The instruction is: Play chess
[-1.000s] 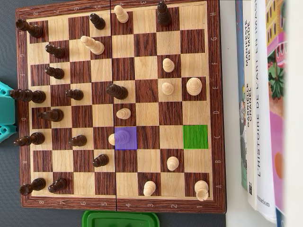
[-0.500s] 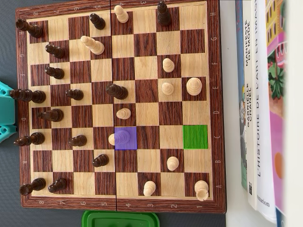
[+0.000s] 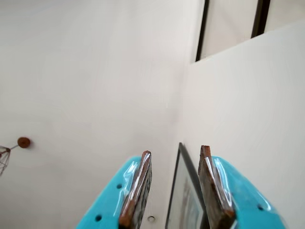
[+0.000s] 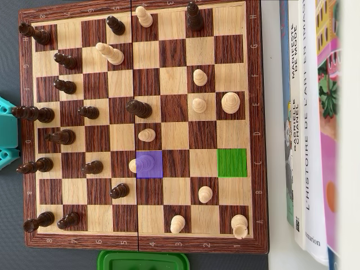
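Nothing has shifted on the chessboard (image 4: 143, 126) since the earlier overhead frames; every piece sits as before. At that view's left edge, a teal plastic arm part (image 4: 5, 135) peeks in. Dark turned pieces crowd the left files. A pale piece (image 4: 145, 164) stands under a purple square; a green square (image 4: 232, 162) lies rightward. Glossy books (image 4: 309, 124) flank the board. In the wrist view, the gripper (image 3: 171, 191) points up at the white ceiling, its teal jaws apart, holding nothing.
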`<state>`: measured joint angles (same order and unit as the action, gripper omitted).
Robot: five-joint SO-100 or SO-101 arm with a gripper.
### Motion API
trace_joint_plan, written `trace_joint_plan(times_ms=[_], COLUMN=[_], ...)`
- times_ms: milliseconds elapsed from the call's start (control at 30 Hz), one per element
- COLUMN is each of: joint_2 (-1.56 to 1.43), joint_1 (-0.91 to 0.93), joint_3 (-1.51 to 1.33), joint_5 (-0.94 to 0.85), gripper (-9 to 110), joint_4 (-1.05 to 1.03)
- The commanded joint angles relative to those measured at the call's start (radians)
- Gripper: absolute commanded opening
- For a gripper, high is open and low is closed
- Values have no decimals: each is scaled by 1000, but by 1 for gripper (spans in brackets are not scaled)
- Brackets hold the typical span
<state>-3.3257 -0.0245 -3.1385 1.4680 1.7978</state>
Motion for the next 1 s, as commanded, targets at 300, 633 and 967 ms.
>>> trace_joint_plan(times_ms=[300, 633, 967], joint_2=[275, 390, 505], joint_1=[-6, 9, 66], joint_3=[380, 566, 730], joint_5=[-83, -83, -83], gripper=[15, 15, 15], joint_4=[-241, -612, -996])
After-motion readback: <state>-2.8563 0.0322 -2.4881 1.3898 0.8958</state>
